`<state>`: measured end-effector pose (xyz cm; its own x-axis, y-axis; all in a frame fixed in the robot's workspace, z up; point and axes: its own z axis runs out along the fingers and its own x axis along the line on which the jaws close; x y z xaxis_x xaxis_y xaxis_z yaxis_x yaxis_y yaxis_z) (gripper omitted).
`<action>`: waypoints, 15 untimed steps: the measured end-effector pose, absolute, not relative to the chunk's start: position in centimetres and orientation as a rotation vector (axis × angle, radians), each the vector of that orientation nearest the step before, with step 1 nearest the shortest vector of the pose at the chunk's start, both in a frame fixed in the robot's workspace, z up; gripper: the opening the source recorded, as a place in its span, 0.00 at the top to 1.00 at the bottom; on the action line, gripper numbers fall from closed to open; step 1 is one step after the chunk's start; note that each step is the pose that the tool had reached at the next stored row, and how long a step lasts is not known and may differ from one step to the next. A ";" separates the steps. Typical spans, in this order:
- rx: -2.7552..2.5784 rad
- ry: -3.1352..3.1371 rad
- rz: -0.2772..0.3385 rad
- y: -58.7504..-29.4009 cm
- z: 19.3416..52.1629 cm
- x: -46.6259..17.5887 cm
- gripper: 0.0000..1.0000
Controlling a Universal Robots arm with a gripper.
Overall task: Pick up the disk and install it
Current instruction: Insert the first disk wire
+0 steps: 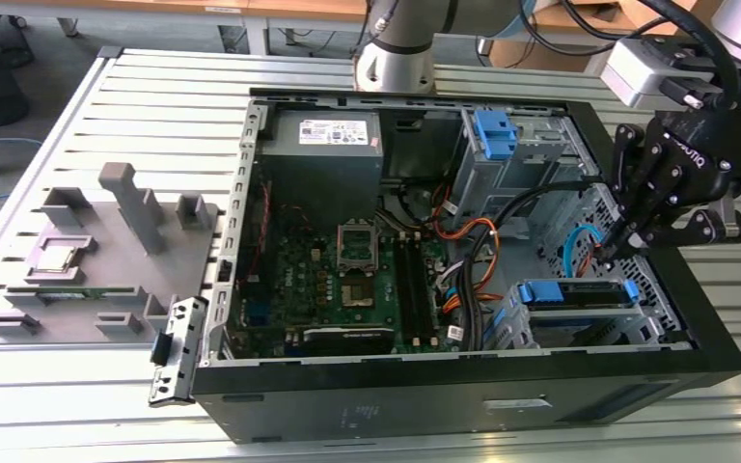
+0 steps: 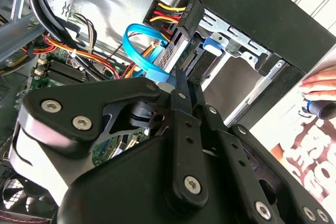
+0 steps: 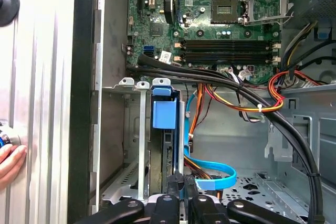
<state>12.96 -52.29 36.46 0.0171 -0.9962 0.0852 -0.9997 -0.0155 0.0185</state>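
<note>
Gripper (image 1: 612, 253): fingers drawn together, nothing seen between them, tips just above the drive cage (image 1: 654, 326) at the exterior view's right. The disk (image 1: 574, 292) sits slotted in that cage, its blue bracket (image 3: 164, 113) facing outward. Beyond lie the motherboard (image 1: 344, 275) and the power supply (image 1: 325, 135).

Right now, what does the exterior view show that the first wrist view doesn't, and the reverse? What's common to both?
Exterior view adds: the grey fixture tray outside the case, the power supply and the arm's base. First wrist view adds: a person's hand on the table beside the case. Shared: the motherboard, the blue cable, the disk in the drive bay, and the tool right at it.
</note>
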 end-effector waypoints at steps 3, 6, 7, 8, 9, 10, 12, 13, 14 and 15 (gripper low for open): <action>2.187 -2.151 0.073 -52.3 36.5 13.0 0.84; 2.187 -2.151 0.073 -52.3 36.5 13.0 0.84; 2.187 -2.151 0.073 -52.3 36.5 13.0 0.84; 2.187 -2.151 0.073 -52.3 36.5 13.0 0.84; 2.187 -2.152 0.074 -52.3 36.5 12.9 0.84; 2.188 -2.152 0.075 -52.3 36.4 12.9 0.84; 2.193 -2.153 0.083 -52.3 36.3 12.7 0.84; 2.196 -2.152 0.085 -52.3 36.3 12.6 0.84; 2.199 -2.152 0.088 -52.3 36.2 12.5 0.84; 2.201 -2.151 0.090 -52.4 36.1 12.5 0.84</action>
